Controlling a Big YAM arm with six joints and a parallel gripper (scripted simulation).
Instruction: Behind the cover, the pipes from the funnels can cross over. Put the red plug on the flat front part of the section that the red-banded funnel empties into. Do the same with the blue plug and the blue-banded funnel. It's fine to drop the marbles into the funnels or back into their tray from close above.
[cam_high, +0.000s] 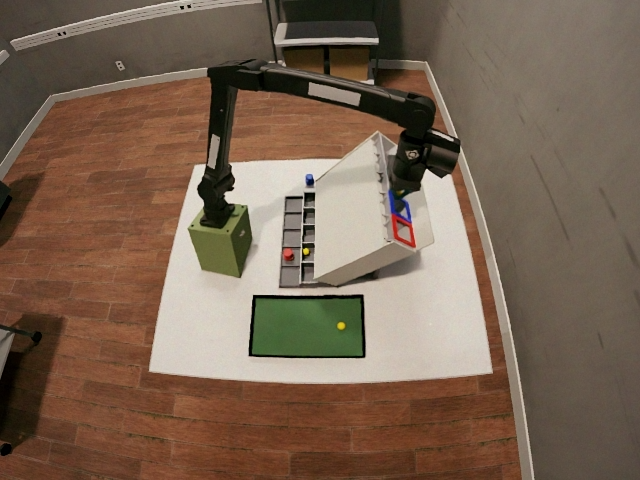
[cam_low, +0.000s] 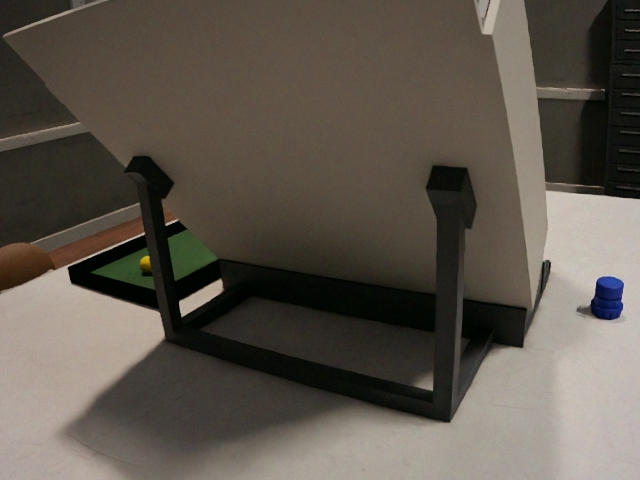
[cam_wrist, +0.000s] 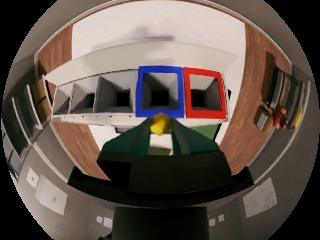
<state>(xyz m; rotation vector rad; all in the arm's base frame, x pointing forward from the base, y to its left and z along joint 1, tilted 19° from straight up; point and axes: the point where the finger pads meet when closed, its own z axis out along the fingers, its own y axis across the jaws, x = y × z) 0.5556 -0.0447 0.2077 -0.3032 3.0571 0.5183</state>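
My gripper (cam_high: 400, 193) (cam_wrist: 160, 121) is shut on a yellow marble (cam_wrist: 160, 124). It is above the top of the board, close beside the blue-banded funnel (cam_high: 393, 204) (cam_wrist: 139, 92). The red-banded funnel (cam_high: 412, 232) (cam_wrist: 207, 114) is the end one, beside the blue-banded one. The red plug (cam_high: 287, 253) stands on the flat front part of the fourth section from the blue plug's end. A second yellow marble (cam_high: 306, 251) lies in that section's bin. The blue plug (cam_high: 309, 179) (cam_low: 607, 298) stands on the table past the end of the sections.
The green marble tray (cam_high: 294, 325) (cam_low: 193, 253) holds one yellow marble (cam_high: 341, 326) (cam_low: 146, 265). The sloping white cover (cam_high: 346, 217) hides the pipes. Three unbanded funnels continue the row in the wrist view. Dark stand legs (cam_low: 448, 310) support the board from behind.
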